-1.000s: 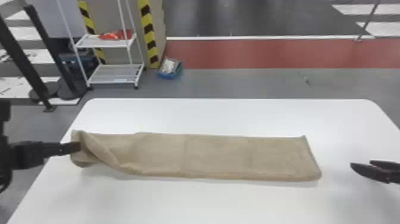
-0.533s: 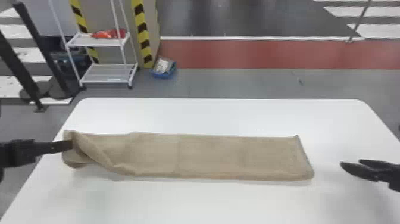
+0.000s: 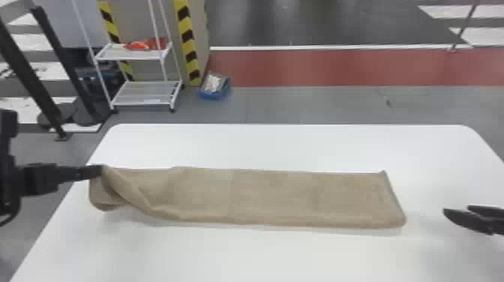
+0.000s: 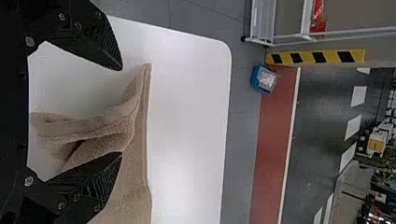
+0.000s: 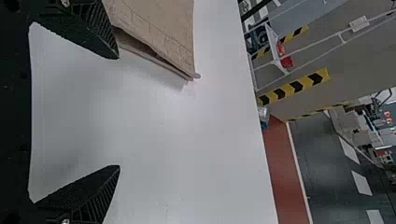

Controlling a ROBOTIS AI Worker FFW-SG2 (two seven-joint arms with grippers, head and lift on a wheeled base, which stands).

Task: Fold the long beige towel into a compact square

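The long beige towel (image 3: 270,198) lies lengthwise across the white table, its left end rumpled and turned over in a loose diagonal fold. At that left end's far corner is my left gripper (image 3: 98,171). In the left wrist view, my left gripper (image 4: 121,112) has its fingers wide apart, with the bunched towel (image 4: 107,128) lying between and beneath them. Off the towel's right end, my right gripper (image 3: 456,210) stands apart from it. The right wrist view has the right gripper (image 5: 119,112) open over bare tabletop, with the towel's layered end (image 5: 159,32) near one finger.
The white table (image 3: 292,146) has free surface behind and in front of the towel. On the floor beyond it stand a white shelf rack (image 3: 144,92) and a blue bin (image 3: 214,88).
The left gripper has shifted a little toward the table's far side at the towel's left end. Towel and right gripper look the same; the head view swayed slightly.
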